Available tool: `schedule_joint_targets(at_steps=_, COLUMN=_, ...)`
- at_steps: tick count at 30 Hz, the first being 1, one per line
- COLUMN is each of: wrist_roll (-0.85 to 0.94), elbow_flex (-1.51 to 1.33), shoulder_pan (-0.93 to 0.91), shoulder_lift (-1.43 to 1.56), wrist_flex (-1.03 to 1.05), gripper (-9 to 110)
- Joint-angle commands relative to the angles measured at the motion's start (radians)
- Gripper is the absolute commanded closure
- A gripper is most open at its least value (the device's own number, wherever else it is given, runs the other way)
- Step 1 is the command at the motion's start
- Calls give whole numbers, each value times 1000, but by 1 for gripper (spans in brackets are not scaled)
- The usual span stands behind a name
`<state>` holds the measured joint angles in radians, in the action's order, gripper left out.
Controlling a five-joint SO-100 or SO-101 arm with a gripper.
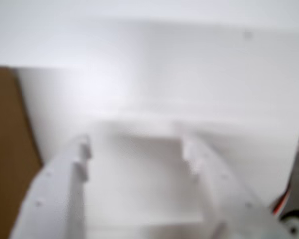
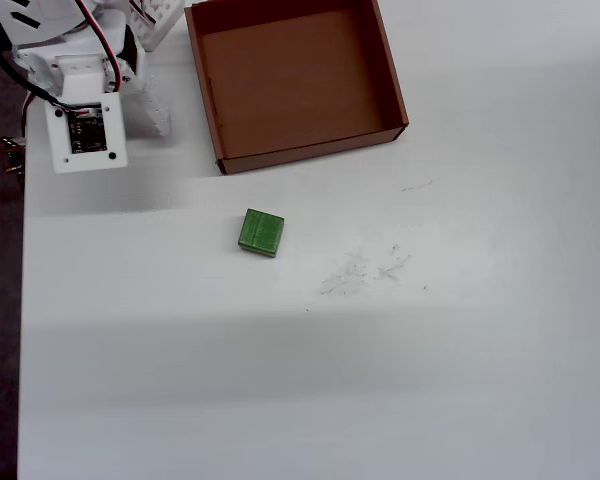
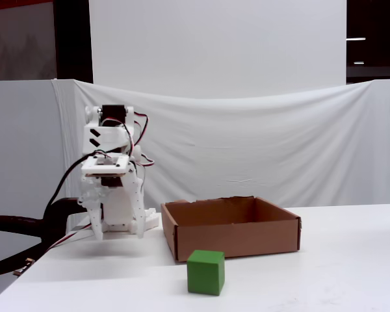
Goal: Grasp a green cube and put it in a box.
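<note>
My arm is folded back on itself at the corner of the surface, well clear of the work, which reads to me as a resting pose with the grasp not yet begun. My jaws stand partly open and hold nothing; in the wrist view the two white plastic fingers frame only bare white surface, all of it blurred, with a strip of brown cardboard at the left edge.

The green cube sits alone on the surface, near the front wall of the box but apart from it, and well apart from me. It sits turned a little askew to the box's walls, so I judge I will have to turn my wrist to meet its flat faces. It looks solid and matte, with squarish faces and crisp edges, small enough to fit between my fingers.

The box is shallow brown cardboard, square and open-topped, empty inside. Its low walls should let me lower the cube in easily.
</note>
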<state>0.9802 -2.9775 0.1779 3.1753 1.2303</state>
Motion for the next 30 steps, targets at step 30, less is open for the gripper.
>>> schedule_joint_targets(at_steps=30, wrist_roll=-92, elbow_flex=601, shoulder_pan=67, shoulder_lift=-792, wrist_flex=-230, gripper=77)
